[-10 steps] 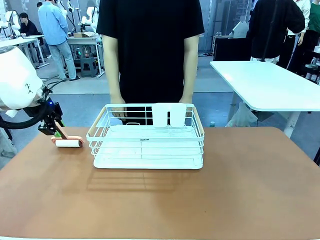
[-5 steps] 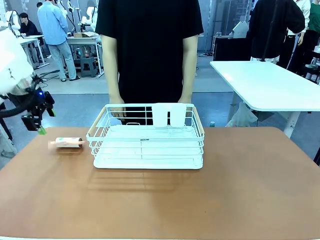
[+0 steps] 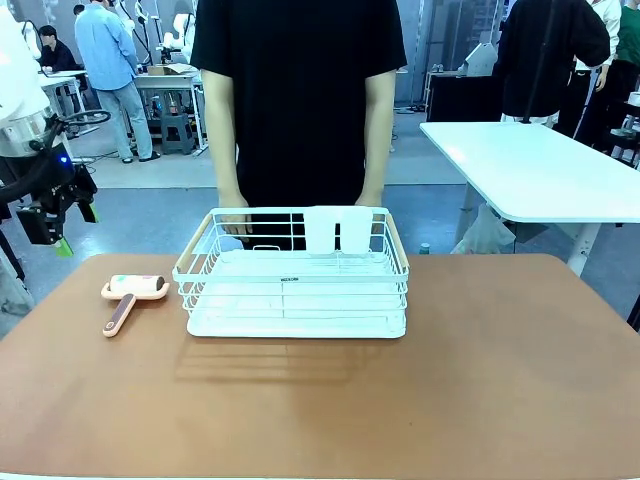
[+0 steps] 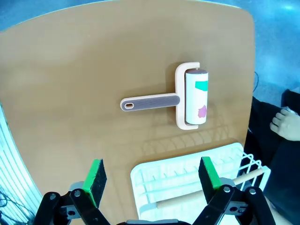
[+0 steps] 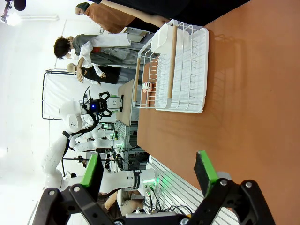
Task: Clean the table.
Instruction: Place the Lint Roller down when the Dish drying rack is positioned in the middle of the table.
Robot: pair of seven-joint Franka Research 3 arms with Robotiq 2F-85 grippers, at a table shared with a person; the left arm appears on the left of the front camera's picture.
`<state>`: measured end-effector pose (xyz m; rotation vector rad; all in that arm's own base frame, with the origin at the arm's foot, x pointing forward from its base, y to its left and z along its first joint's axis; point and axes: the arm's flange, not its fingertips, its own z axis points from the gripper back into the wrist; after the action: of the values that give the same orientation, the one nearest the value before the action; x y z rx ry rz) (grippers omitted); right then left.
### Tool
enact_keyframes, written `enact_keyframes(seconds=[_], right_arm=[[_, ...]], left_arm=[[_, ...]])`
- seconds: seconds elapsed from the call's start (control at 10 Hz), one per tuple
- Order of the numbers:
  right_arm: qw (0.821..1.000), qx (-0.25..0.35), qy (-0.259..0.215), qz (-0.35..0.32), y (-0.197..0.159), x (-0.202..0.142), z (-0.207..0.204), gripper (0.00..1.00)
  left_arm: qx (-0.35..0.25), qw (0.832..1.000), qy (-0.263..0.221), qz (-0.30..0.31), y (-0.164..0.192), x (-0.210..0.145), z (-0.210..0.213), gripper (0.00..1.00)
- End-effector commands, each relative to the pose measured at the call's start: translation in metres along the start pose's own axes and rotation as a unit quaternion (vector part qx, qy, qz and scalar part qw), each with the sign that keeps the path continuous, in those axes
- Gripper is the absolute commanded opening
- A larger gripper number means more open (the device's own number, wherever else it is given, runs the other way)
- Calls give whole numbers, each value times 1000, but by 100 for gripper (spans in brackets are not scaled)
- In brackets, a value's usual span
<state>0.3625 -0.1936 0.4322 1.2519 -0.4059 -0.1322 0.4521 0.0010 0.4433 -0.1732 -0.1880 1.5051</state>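
Brown matte table [image 3: 400,400] bearing a white wire rack [image 3: 295,275]

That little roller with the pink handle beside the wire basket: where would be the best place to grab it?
Probably by the ribbed handle of the lint roller, from straight above. It lies flat on the table, and the handle is slim enough to fit between open fingers and points away from the white wire rack, leaving room either side.
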Motion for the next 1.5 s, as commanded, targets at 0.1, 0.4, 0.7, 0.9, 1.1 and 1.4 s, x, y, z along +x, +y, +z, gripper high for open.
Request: enact_keyframes(seconds=[0.1, 0.4, 0.7, 0.9, 1.1, 1.4], right_arm=[[1000, 9, -2, 4, 4, 1, 1, 100], [1000, 9, -2, 4, 4, 1, 1, 100], [1000, 9, -2, 4, 4, 1, 1, 100], [1000, 9, -2, 4, 4, 1, 1, 100], [1000, 9, -2, 4, 4, 1, 1, 100], [1000, 9, -2, 4, 4, 1, 1, 100]], left_arm=[[-6, 1000, -4, -4, 0, -3, 4, 100], [-6, 1000, -4, -4, 0, -3, 4, 100], [-6, 1000, -4, -4, 0, -3, 4, 100], [-6, 1000, -4, -4, 0, -3, 4, 100], [-6, 1000, -4, -4, 0, -3, 4, 100], [-6, 1000, -4, -4, 0, -3, 4, 100]])
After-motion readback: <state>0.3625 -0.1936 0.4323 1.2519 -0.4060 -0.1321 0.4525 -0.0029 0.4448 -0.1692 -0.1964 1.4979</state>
